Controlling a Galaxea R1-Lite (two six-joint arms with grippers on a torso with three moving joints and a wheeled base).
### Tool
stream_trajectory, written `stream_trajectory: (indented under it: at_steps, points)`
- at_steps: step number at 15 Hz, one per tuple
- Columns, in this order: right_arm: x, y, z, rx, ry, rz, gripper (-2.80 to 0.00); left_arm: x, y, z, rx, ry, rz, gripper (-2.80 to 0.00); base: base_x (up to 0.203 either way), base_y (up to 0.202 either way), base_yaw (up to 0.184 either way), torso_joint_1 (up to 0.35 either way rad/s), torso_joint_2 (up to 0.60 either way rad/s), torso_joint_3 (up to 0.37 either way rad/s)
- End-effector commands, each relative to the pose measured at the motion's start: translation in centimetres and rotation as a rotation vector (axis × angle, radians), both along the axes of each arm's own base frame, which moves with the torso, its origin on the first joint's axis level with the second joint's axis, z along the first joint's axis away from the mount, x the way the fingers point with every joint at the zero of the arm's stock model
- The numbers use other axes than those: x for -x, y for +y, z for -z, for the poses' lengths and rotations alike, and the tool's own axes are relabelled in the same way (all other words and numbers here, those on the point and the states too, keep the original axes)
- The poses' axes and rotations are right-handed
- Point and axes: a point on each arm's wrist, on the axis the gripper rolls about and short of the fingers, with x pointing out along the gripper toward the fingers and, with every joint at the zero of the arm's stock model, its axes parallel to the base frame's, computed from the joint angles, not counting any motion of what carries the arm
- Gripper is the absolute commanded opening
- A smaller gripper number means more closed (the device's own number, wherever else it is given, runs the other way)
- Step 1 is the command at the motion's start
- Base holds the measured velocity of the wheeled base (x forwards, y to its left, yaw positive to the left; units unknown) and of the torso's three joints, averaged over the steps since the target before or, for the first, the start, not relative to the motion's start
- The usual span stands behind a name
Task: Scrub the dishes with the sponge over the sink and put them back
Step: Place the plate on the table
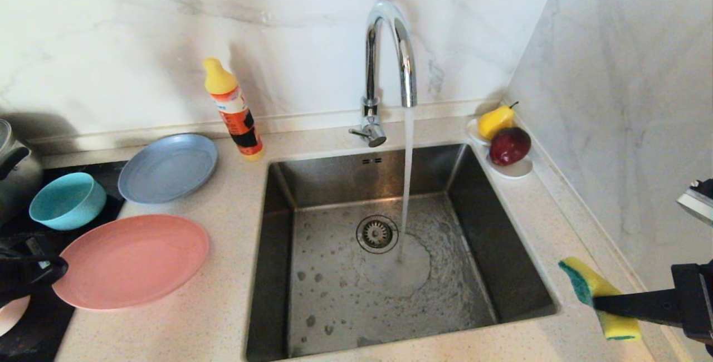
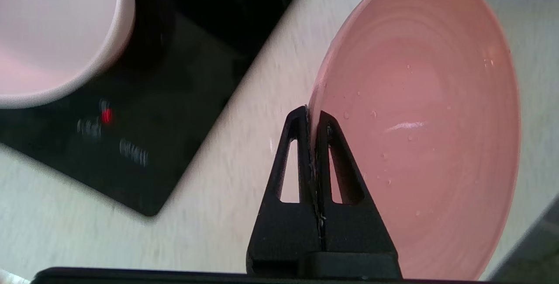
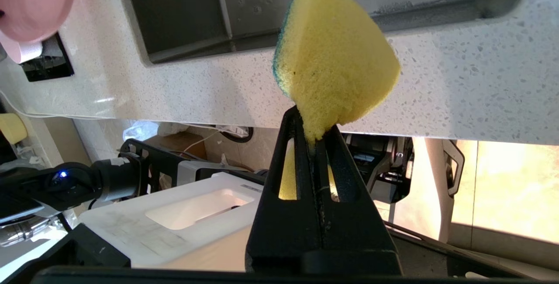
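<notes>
Marble walls, speckled counter (image 1: 223, 295), you face a corner. Sink (image 1: 278, 228) sits in the middle, deep steel; faucet (image 1: 390, 50) is running, stream landing just beside the drain, basin floor wet and spotted.

Dishes all lie to your left of the sink. Big plate (image 1: 131, 260), salmon-pink, nearest you, partly over the black cooktop (image 1: 33, 323). Your left gripper (image 1: 53, 269) pinches its rim, jaws pressed together on the edge; the wrist view shows water drops on the plate's face. Blue plate (image 1: 167, 167) behind it by the wall, apart. Bowl (image 1: 67, 200) on the cooktop, between the kettle (image 1: 16, 172) and the blue plate. Pale bowl (image 1: 11, 314) only a sliver at the frame edge, just beside your left gripper.

Right gripper (image 1: 599, 302) hangs over the counter's front right corner, clamped on the sponge (image 1: 599, 298), green side toward the sink. Not over the basin.

Progress, by my reading: the wet plate may be washed, or only rinsed; can't say. Nothing is over the sink. The others look dry.

In the way: detergent bottle (image 1: 234, 111) at the sink's back left corner, fruit dish (image 1: 504, 145) at the back right. Faucet neck arches over the basin; mind it when you carry a plate across.
</notes>
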Motion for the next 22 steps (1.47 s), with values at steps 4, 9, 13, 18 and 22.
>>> stream_trajectory:
  at_steps: [4, 9, 13, 18, 22]
  points:
    - [-0.6, 0.2, 0.2, 0.0, 0.021, -0.001, -2.8, -0.8, 3.0, 1.9, 0.03, 0.004, -0.057, -2.8, 0.0, 0.0, 0.0, 0.0, 0.0, 0.0]
    - [-0.8, 0.3, 0.5, -0.01, 0.02, -0.009, -2.8, -0.3, 2.5, 2.1, 0.044, 0.002, -0.009, 0.0, 0.0, 0.0, 0.0, 0.0, 0.0, 0.0]
    - [-0.8, 0.3, 0.5, -0.011, 0.017, -0.009, -2.8, 1.0, 1.4, -0.3, 0.023, -0.102, 0.042, 0.0, 0.0, 0.0, 0.0, 0.0, 0.0, 0.0]
    - [-0.5, 0.2, 0.5, -0.012, 0.012, -0.008, -2.8, 1.3, -0.2, -6.2, -0.103, -0.277, 0.108, -2.8, 0.0, 0.0, 0.0, 0.0, 0.0, 0.0]
    - [-0.4, 0.1, 0.2, -0.014, -0.002, -0.004, -2.8, -0.5, -1.3, -8.9, -0.325, -0.284, 0.307, -2.8, 0.0, 0.0, 0.0, 0.0, 0.0, 0.0]
